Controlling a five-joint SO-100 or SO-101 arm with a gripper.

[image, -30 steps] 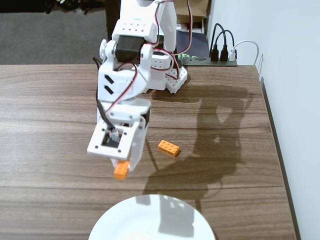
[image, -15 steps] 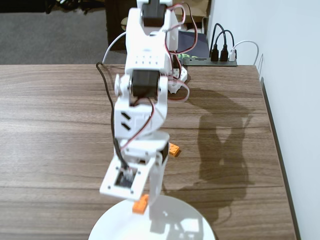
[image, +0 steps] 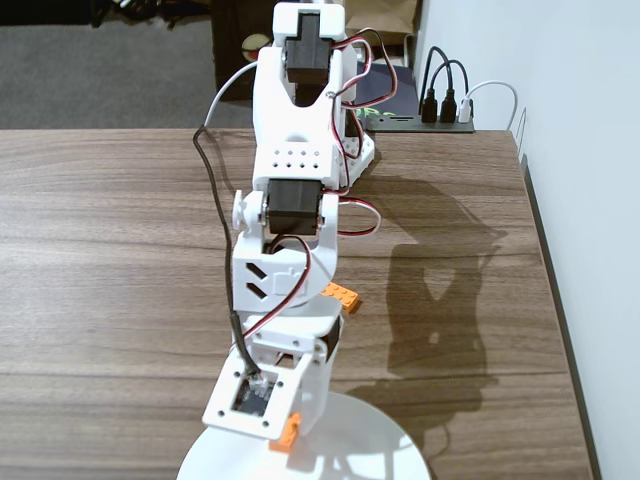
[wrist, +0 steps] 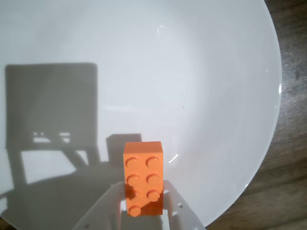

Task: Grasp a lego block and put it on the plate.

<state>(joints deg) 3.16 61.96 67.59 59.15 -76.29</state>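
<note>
A white robot arm reaches over a brown wood-grain worktop [image: 110, 250]. Its fingers [wrist: 144, 203] are closed on a small orange studded brick [wrist: 143, 176], held above a large, smooth, round white plate [wrist: 201, 76] near its rim. In the wrist view bare plate spreads toward twelve o'clock. In the fixed view a second orange brick [image: 342, 296] lies on the wood at twelve o'clock from the plate.

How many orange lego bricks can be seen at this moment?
2. One lego block is held in the gripper above the plate. The other brick lies on the table, partly hidden behind the arm. More could be hidden behind the arm.
</note>
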